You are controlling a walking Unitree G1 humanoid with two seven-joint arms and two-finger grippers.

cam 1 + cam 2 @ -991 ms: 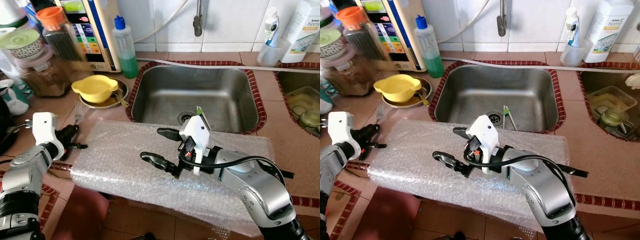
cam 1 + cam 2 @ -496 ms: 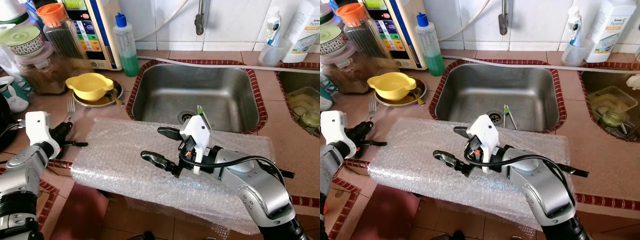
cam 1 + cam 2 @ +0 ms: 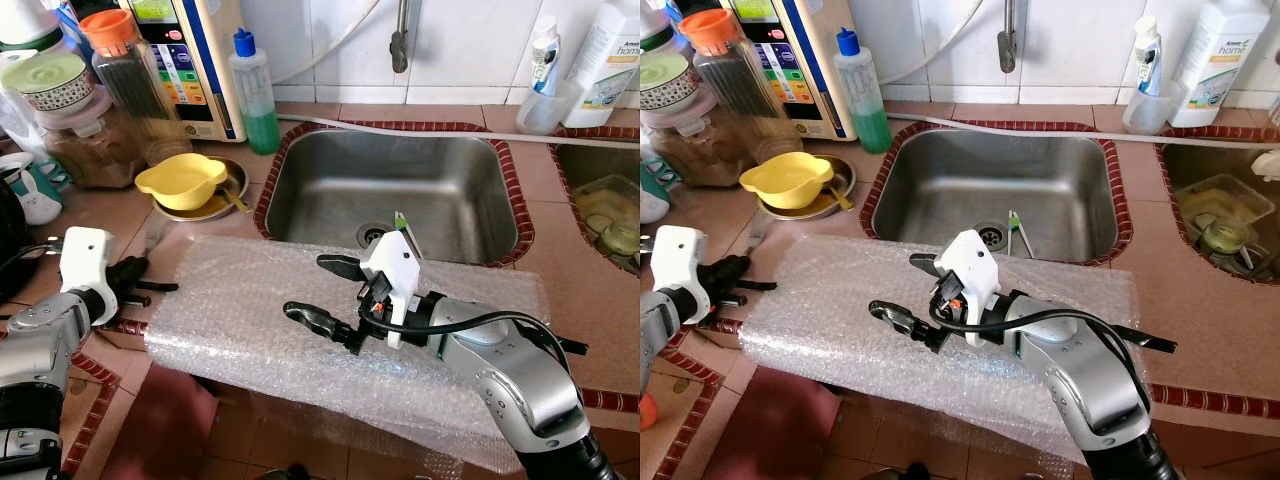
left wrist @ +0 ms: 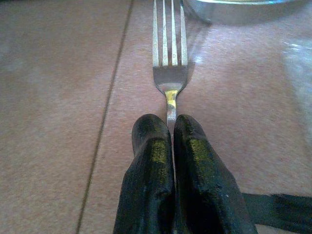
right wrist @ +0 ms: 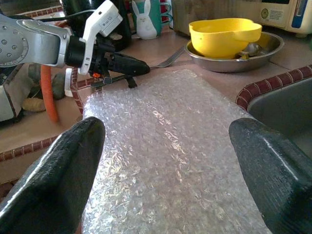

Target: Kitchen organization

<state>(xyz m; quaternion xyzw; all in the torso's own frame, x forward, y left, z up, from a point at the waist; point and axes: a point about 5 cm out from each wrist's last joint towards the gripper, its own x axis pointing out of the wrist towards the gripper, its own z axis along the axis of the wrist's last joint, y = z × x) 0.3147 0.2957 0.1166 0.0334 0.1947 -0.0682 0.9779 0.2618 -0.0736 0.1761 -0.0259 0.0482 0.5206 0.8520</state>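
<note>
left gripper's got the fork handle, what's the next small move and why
Probably lift the fork slightly off the counter. The left gripper has its jaws shut on the handle while the tines lie flat on the tile, close to the steel plate, so raising it first avoids scraping or bumping.

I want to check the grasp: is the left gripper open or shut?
Shut: in the wrist view the left gripper has its fingers pressed on the fork handle.

Head stereo downward; wrist cameras close, countertop-level.

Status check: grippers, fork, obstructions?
Left gripper shut on fork, fork flat on counter. Right gripper open above bubble wrap. Steel plate just beyond tines.
</note>
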